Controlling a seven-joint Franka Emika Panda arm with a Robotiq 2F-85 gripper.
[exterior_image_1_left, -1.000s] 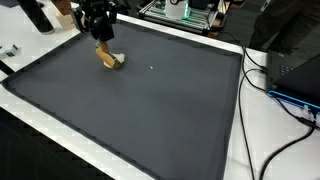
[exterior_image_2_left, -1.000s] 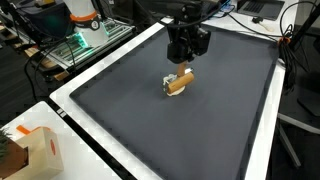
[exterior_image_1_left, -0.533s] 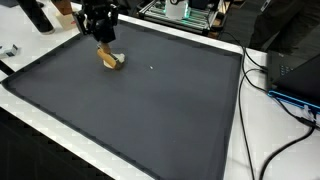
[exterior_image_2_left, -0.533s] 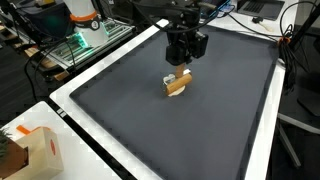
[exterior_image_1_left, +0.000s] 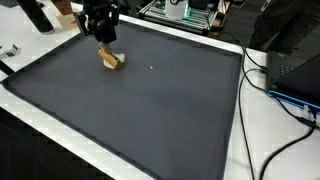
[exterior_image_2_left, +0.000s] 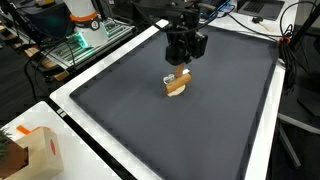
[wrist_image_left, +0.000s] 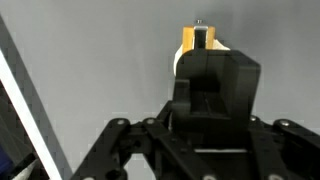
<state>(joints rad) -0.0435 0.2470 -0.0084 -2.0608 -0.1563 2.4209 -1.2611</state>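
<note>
I've got the white table (exterior_image_1_left: 256, 125) under me, and the dark mat (exterior_image_1_left: 150, 105) covers nearly all of it, right out to a thin white border in both exterior views. Off the mat's near corner in an exterior view sits a cardboard box (exterior_image_2_left: 36, 150), well apart from the action. Black cables (exterior_image_1_left: 290, 105) trail over the bare table edge beside the mat. The gripper (exterior_image_2_left: 186, 62) hangs well above the mat, pointing straight down, near the far side of the mat in an exterior view (exterior_image_1_left: 102, 40). Held between its tips is the small tan block (exterior_image_2_left: 178, 85), with a pale bit at one end; it is near the mat's far corner (exterior_image_1_left: 110, 59). On the wrist view the block (wrist_image_left: 187, 40) peeks out past the black fingers, which read as one dark mass, but the pincer is closed on the block.
</note>
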